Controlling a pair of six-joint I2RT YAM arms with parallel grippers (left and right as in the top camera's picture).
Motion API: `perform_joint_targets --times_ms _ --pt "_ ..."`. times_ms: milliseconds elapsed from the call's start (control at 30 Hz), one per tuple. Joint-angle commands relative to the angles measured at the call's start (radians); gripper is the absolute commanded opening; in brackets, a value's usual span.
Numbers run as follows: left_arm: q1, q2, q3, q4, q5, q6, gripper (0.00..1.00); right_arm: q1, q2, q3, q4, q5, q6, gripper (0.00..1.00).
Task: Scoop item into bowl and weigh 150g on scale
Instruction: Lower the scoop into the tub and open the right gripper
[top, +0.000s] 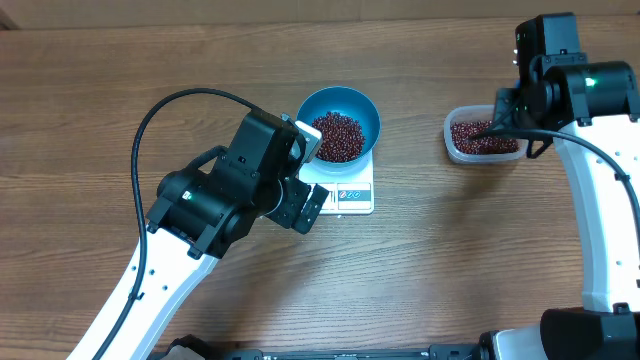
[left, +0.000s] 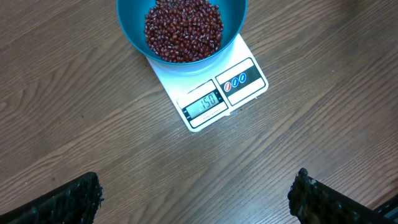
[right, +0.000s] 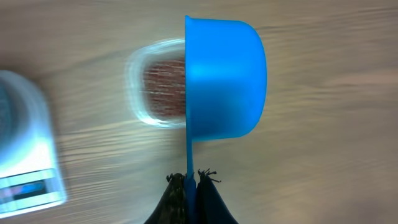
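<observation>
Overhead, we see the scale (top: 352, 193) near the middle of the bench (top: 450, 260). The blue bowl (top: 368, 112) sits on the scale and overhangs its far edge. The beans (top: 338, 137) lie heaped inside the bowl. In the left wrist view the scale's display (left: 204, 103) reads 150. The left jaws stand spread wide above bare bench, on the display side of the scale, touching nothing. Well to the right of the scale stands a clear tub (top: 482, 137) with more beans in it. The right jaws are pressed together on the thin handle (right: 189, 177) of a small blue scoop (right: 224, 78). We see the scoop turned on its side, over the tub's edge farthest from the scale.
</observation>
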Motion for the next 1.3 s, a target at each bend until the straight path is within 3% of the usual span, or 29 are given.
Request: perform_joint_targets --times_ms 0,533,800,1000,1067,1167,1233,1267 --pt "0.006 0.003 0.013 0.000 0.011 0.015 1.00 -0.041 -0.002 -0.008 0.036 -0.318 0.011 0.04" --pt "0.006 0.003 0.013 0.000 0.011 0.015 0.99 -0.255 -0.001 -0.300 0.222 -0.575 0.124 0.04" --pt "0.006 0.003 0.013 0.000 0.011 0.015 0.99 -0.309 0.000 -0.448 0.364 -0.573 0.303 0.04" --pt "0.006 0.003 0.013 0.000 0.011 0.015 1.00 -0.309 0.000 -0.478 0.414 -0.573 0.348 0.04" --pt "0.006 0.003 0.013 0.000 0.011 0.015 1.00 -0.309 0.000 -0.478 0.413 -0.573 0.348 0.28" --pt "0.006 0.003 0.013 0.000 0.011 0.015 1.00 -0.309 -0.001 -0.478 0.415 -0.573 0.347 0.31" --pt "0.006 0.003 0.013 0.000 0.011 0.015 1.00 -0.311 -0.001 -0.477 0.418 -0.573 0.348 0.43" --pt "0.006 0.003 0.013 0.000 0.011 0.015 1.00 -0.311 -0.001 -0.475 0.417 -0.573 0.350 0.43"
